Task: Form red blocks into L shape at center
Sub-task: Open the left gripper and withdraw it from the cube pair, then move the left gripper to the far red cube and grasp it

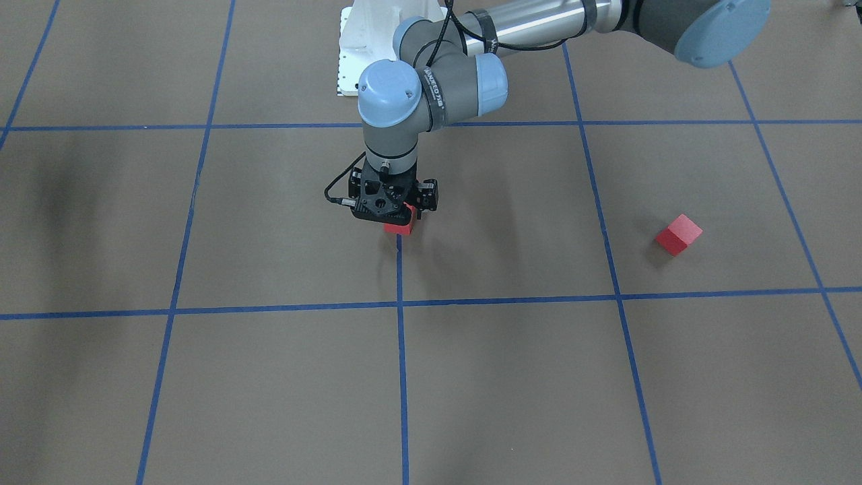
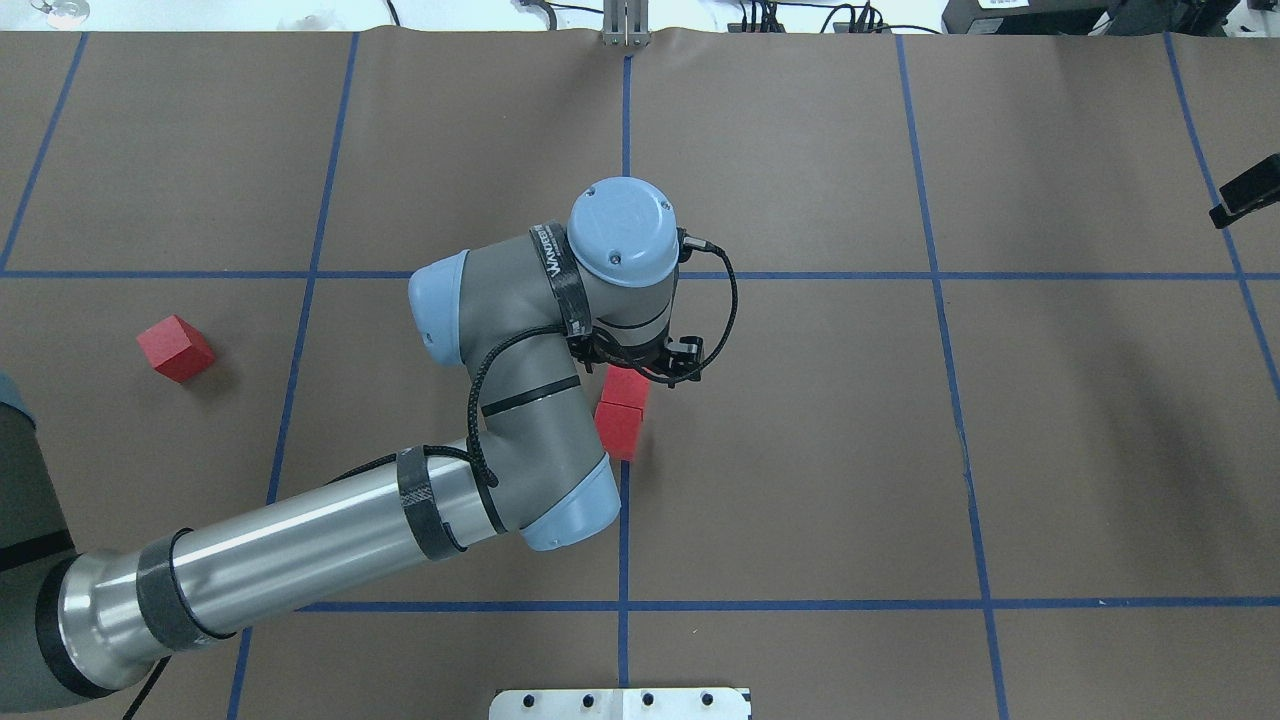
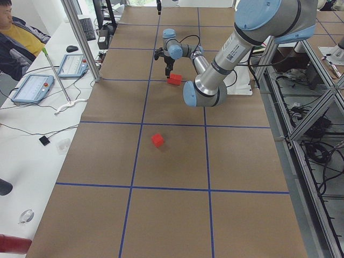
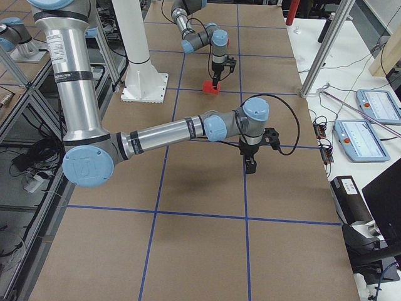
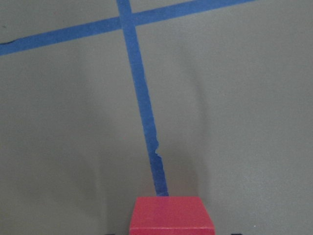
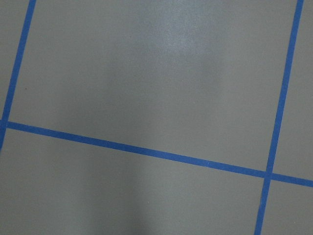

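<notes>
Overhead view, left third: lone red block [image 2: 175, 347] sits on the brown table [image 2: 800, 450], well apart from the other two. Centre: left gripper [image 2: 640, 362] points down over the middle blue line [image 2: 623, 570]. Two red blocks lie touching on that line. The upper block [image 2: 630, 385] is partly under the gripper; the lower block [image 2: 618, 428] is clear of it. Left wrist view has a block at bottom centre, on the tape. The fingers stand wide open and do not grip. Far right edge: right gripper [image 2: 1245, 190], likewise wide open.
</notes>
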You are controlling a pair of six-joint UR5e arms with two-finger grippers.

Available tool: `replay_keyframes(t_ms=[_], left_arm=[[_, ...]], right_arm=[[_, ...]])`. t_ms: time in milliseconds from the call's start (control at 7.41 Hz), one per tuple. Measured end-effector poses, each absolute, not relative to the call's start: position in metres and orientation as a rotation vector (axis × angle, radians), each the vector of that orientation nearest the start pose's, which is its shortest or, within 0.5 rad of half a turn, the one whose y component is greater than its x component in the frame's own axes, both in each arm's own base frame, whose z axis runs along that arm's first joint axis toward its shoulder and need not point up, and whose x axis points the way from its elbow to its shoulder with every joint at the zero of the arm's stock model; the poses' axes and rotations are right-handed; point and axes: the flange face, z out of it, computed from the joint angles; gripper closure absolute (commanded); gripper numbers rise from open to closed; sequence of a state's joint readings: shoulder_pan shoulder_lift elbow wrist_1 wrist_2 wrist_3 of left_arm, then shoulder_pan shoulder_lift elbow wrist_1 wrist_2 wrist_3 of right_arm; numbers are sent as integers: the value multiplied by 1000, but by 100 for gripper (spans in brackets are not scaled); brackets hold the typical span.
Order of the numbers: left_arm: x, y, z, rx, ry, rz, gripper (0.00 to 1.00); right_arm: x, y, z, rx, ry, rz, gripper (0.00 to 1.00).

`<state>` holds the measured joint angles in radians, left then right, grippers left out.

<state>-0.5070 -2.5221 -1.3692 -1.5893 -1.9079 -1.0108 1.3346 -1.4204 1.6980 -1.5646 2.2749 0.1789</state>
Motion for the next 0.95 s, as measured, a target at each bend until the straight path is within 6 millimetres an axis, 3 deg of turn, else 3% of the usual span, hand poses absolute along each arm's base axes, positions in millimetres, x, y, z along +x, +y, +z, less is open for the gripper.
replay_keyframes(t_ms=[135,270,405,945], left_arm=[[607,-468,147,116,827,173,0],[576,-478,167,112,841,181,0],[532,-488,201,119,849,217,0],[338,-526,373,244,725,491,0]], right_arm=[[-64,-559,521,121,-741,-154,1],[-64,-559,522,119,-740,-154,1],[-64,-559,522,119,-740,-154,1],[-64,-559,522,117,-740,-148,1]])
